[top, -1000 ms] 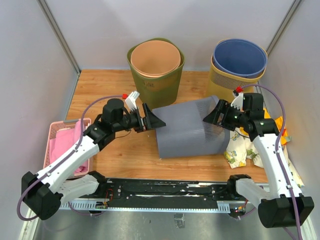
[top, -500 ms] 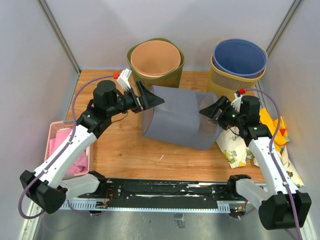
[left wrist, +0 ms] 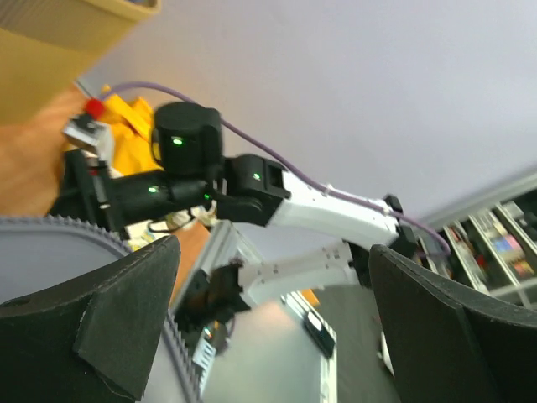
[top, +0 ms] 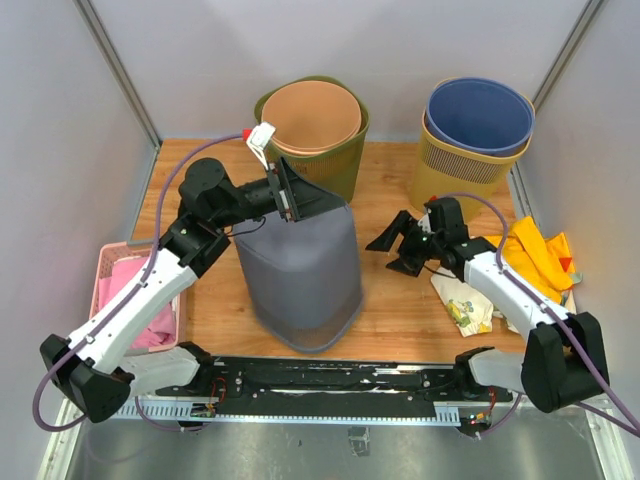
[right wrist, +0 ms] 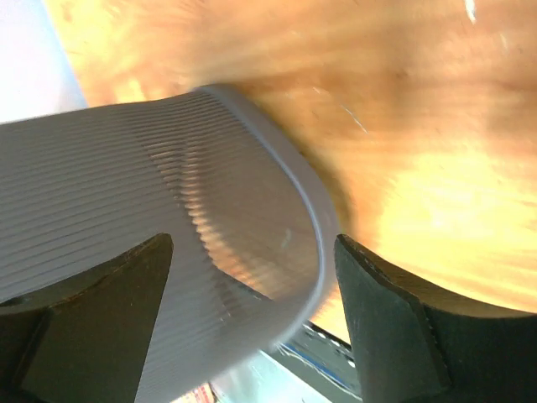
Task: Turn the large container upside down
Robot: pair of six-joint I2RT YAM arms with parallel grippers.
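Rail [top: 330,380] of black hardware along near edge, behind and below both pincers. Well to left of left pincer [top: 310,200] and nearer than it, pink basket [top: 108,252] holding pink cloth [top: 130,295]. Next out, large container [top: 300,270], grey and ribbed, tilted, not yet standing on table [top: 400,320]: wide rim down toward near edge, narrower closed end up, directly beneath left pincer. Rim does not yet sit flat all round. Left pincer spread wide at container's upper end, clamped on nothing. In left wrist view, one finger [left wrist: 109,319] over grey ribbed edge, other finger in free air with right arm visible beyond. Contact between finger and edge not determinable. Right pincer [top: 388,255] likewise apart and empty, low over table, just to right of container and clear of it, strip of bare wood between, tips pointing toward container. Right wrist view blurred: ribbed wall and curved rim ahead of spread fingers, wood beyond. Behind right pincer, along its own arm, patterned cloth [top: 460,300], and farther right yellow cloth [top: 535,255], both lying on table. Beyond left pincer at back of table, olive bin [top: 345,165] with tan bin [top: 310,115] nested inside. Beyond right pincer, yellow bin [top: 455,170] with blue bin [top: 480,115] nested inside, both upright, mouths up.
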